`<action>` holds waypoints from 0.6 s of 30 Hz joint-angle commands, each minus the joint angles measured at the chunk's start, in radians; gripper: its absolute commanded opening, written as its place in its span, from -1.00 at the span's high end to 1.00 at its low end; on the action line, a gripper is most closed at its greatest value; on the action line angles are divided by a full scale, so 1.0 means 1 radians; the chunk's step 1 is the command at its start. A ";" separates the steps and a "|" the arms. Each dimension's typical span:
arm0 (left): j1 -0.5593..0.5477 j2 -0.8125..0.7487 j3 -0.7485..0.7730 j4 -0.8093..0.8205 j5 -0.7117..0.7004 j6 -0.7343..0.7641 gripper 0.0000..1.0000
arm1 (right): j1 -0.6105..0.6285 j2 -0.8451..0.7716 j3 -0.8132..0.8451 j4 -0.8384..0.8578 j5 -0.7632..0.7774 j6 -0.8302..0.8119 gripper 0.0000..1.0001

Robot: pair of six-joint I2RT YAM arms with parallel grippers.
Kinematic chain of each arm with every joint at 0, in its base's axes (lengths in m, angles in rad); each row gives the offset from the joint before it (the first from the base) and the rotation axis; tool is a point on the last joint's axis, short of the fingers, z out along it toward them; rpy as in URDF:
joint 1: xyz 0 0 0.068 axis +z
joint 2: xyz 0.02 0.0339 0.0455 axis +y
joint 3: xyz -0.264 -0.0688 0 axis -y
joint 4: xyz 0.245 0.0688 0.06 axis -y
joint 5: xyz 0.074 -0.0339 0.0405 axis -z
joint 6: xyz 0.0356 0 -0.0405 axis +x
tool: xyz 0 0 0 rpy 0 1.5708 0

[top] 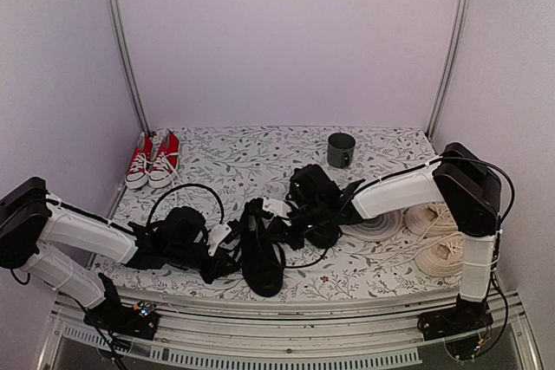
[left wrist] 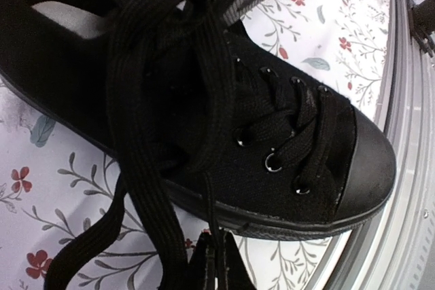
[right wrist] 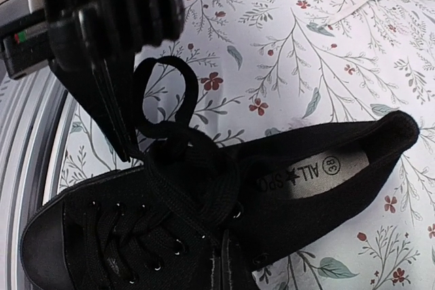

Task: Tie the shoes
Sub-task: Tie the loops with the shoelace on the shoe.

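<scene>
One black shoe (top: pixel 262 262) lies near the table's front edge with its toe toward me; in the left wrist view (left wrist: pixel 272 134) its toe cap points right. The black lace (right wrist: pixel 166 93) is gathered in loose loops over the tongue. My left gripper (left wrist: pixel 217 266) sits beside the shoe's left flank, shut on a thin strand of that lace. My right gripper (right wrist: pixel 234 269) hangs over the shoe's right side by the eyelets, fingers together; whether lace is pinched there is hidden. From above, the left gripper (top: pixel 221 244) and the right gripper (top: pixel 279 214) flank the shoe.
Small red-and-white sneakers (top: pixel 152 160) stand at the back left. A grey mug (top: pixel 341 150) sits at the back. Cream sneakers (top: pixel 438 253) lie at the right by the right arm's base. The metal front rail (left wrist: pixel 408 188) runs just past the shoe's toe.
</scene>
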 commanded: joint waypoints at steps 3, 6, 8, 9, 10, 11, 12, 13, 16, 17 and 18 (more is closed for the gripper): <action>0.013 0.027 -0.003 0.034 -0.003 0.021 1.00 | -0.050 -0.117 -0.012 0.034 -0.041 0.137 0.99; 0.013 0.040 0.003 0.035 0.008 0.025 1.00 | -0.061 -0.153 -0.050 0.065 -0.056 0.152 0.99; 0.014 0.046 -0.003 0.039 0.010 0.027 1.00 | -0.068 -0.164 -0.059 0.064 -0.056 0.164 0.99; 0.015 0.047 -0.006 0.043 0.011 0.025 1.00 | -0.071 -0.170 -0.065 0.060 -0.052 0.168 0.99; 0.015 0.048 -0.007 0.045 0.014 0.025 1.00 | -0.076 -0.176 -0.072 0.057 -0.046 0.170 0.99; 0.014 0.047 -0.010 0.047 0.019 0.024 1.00 | -0.079 -0.182 -0.080 0.053 -0.038 0.170 0.99; 0.015 0.047 -0.011 0.048 0.019 0.024 1.00 | -0.084 -0.189 -0.087 0.047 -0.035 0.171 0.99; 0.014 0.045 -0.012 0.048 0.016 0.024 1.00 | -0.088 -0.195 -0.094 0.040 -0.034 0.173 0.99; 0.017 0.041 -0.012 0.050 0.013 0.029 1.00 | -0.090 -0.215 -0.121 0.030 -0.036 0.177 0.98; 0.020 0.041 -0.015 0.052 0.015 0.028 1.00 | -0.090 -0.221 -0.134 0.031 -0.039 0.178 0.99; 0.020 0.041 -0.017 0.055 0.020 0.024 1.00 | -0.090 -0.225 -0.144 0.029 -0.040 0.183 0.99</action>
